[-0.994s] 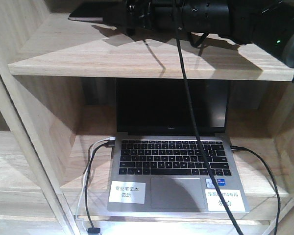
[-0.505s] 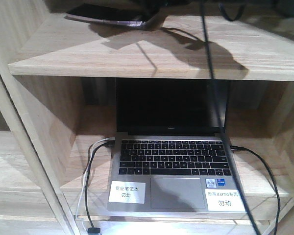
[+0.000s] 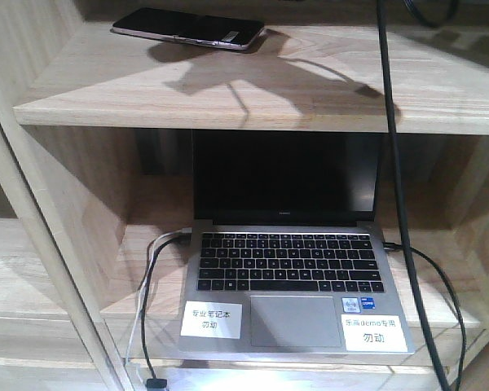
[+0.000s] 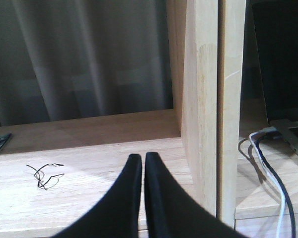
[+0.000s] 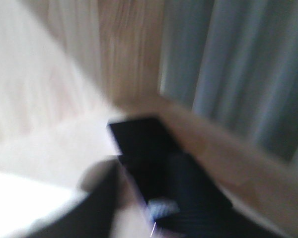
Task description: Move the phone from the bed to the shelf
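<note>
The shelf [image 3: 228,90] now carries the phone [image 3: 187,28] flat and alone on its upper board above the laptop [image 3: 289,277], the right claw [image 5: 139,198] having withdrawn, its jaws too blurred to judge, left claw [image 4: 141,163] together, so placement looks done.

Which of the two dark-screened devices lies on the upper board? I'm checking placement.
The slim glossy black phone, flat on the pale wood shelf's upper board; the silver laptop stands open in the compartment below.
</note>
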Controlling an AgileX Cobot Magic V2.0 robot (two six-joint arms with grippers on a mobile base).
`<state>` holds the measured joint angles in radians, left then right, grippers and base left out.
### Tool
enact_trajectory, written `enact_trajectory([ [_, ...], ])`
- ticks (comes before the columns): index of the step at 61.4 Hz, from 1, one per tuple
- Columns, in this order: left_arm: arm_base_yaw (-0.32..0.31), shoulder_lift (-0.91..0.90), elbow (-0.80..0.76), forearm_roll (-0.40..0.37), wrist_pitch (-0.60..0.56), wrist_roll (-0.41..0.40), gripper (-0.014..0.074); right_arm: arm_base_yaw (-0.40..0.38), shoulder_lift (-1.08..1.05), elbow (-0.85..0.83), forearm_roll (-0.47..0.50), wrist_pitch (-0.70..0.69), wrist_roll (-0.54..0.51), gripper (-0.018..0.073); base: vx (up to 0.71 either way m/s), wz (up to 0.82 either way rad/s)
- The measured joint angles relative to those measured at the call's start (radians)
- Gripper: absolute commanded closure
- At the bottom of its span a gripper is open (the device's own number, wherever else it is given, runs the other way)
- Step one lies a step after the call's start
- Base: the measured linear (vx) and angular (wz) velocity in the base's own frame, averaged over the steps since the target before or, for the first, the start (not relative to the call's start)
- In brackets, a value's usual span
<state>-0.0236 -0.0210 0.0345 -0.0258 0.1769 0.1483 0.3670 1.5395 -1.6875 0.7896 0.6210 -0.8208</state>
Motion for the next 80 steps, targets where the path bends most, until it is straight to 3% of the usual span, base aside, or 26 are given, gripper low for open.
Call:
enact_trajectory([
  [16,0.000,0.000,0.000,0.000,0.000,0.000,0.0595,0.000,-0.145,0.210,-0.001,-0.078,-0.001,0.0569,0.00,0.00],
  [35,0.000,0.000,0.000,0.000,0.000,0.000,0.0595,0.000,-0.459,0.524,0.012,-0.169,-0.019,0.0569,0.00,0.00],
  [70,0.000,0.000,0.000,0.000,0.000,0.000,0.0595,0.000,-1.195,1.089,0.091,-0.179,-0.015,0.0566,0.00,0.00],
  [80,0.000,0.000,0.000,0.000,0.000,0.000,0.0595,0.000,-1.320,1.197,0.094,-0.179,-0.015,0.0566,0.00,0.00],
])
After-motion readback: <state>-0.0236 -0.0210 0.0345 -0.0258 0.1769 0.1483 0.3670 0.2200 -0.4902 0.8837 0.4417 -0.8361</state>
